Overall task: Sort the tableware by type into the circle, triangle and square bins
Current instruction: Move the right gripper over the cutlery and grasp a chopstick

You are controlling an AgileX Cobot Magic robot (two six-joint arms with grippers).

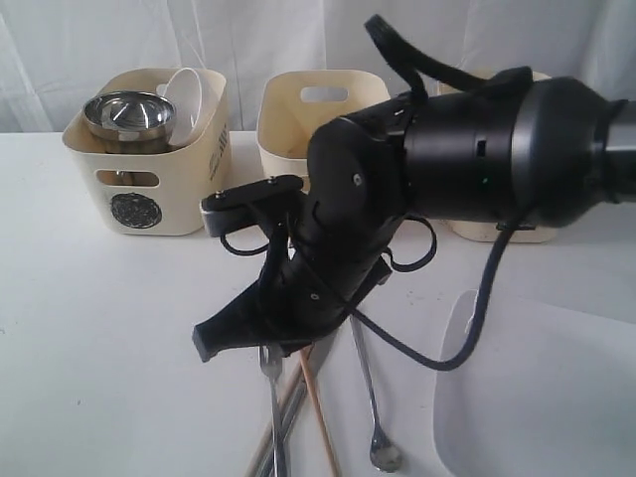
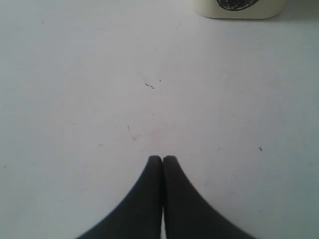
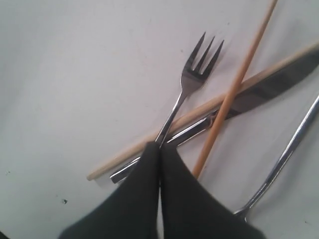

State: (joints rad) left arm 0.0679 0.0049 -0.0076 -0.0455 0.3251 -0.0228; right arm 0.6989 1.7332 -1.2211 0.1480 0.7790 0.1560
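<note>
My right gripper (image 3: 160, 145) is shut and empty above the handle of the steel fork (image 3: 192, 79), which lies across a knife (image 3: 269, 84) and two wooden chopsticks (image 3: 239, 74). A long spoon (image 3: 289, 149) lies beside them. In the exterior view the right gripper (image 1: 268, 343) points down at this cutlery, with the fork (image 1: 274, 407) and spoon (image 1: 383, 452) below it. The circle bin (image 1: 139, 169) holds a shiny steel bowl (image 1: 126, 114) and a small white bowl (image 1: 184, 99). My left gripper (image 2: 162, 158) is shut and empty over bare table.
A second cream bin (image 1: 318, 109) stands in the middle and a third (image 1: 497, 231) is mostly hidden behind my right arm; their marks do not show. The large white plate (image 1: 537, 397) lies at the front right. The circle bin's base (image 2: 234, 7) is ahead of the left gripper.
</note>
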